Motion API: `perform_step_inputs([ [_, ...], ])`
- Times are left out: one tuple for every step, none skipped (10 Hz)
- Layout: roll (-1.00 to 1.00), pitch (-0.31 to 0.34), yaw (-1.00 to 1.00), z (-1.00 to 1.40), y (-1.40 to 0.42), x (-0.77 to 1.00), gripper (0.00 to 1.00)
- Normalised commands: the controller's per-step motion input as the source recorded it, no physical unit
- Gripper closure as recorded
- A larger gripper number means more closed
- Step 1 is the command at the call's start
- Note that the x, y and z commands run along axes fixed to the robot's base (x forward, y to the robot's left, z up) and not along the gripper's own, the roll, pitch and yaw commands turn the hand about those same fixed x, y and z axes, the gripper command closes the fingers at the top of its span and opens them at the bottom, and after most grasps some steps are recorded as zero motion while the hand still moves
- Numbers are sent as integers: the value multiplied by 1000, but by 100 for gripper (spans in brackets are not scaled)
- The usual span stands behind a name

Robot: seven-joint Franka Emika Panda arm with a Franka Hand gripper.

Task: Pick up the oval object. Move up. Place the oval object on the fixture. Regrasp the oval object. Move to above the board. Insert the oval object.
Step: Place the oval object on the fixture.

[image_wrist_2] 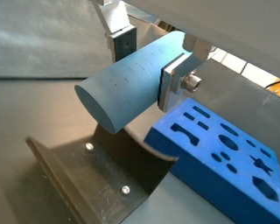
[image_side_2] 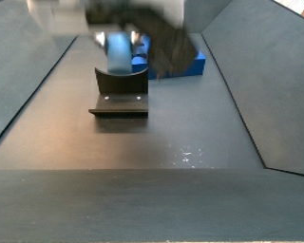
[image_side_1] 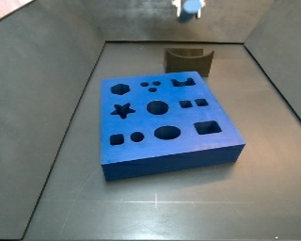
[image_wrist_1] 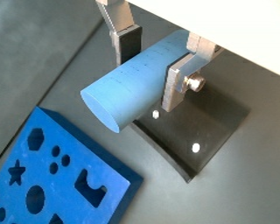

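- Both wrist views: close, looking down past the gripper (image_wrist_1: 154, 66) (image_wrist_2: 152, 63) onto fixture (image_wrist_1: 206, 131) (image_wrist_2: 101, 175) and board (image_wrist_1: 60, 175) (image_wrist_2: 224, 157).
- Side views: one high behind the board (image_side_1: 166, 118), facing the fixture (image_side_1: 188, 59); one also high, opposite, fixture (image_side_2: 119, 100) nearest.

The work area is formed by a dark grey tabletop (image_side_1: 166, 212) with a matte finish. It is enclosed by sloping grey side walls (image_side_1: 46, 89) in both side views. Small bright reflections of overhead light are seen on the tabletop (image_side_2: 186, 152). A pale panel (image_wrist_1: 241, 31) is visible in a wrist view.
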Motion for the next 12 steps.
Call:
perform_step_inputs([
  [-1000,-5,-174,-1000,89,137,100],
  [-865,-14,-153,-1000,96,145,100],
  [-690,-22,-128,-1000,102,155,100],
  [-511,-23,-102,-1000,110,163,100],
  [-295,-19,-76,-1000,112,177,100],
  [-210,-17,-62,-794,84,147,100],
  [-152,-21,-57,-599,91,109,100],
  [-116,-26,-54,-531,131,80,100],
  [-116,-26,-54,-531,131,80,100],
  [-106,-35,-48,-518,166,70,100],
  [-108,-37,-52,-504,166,76,100],
  [0,0,0,0,0,0,0],
])
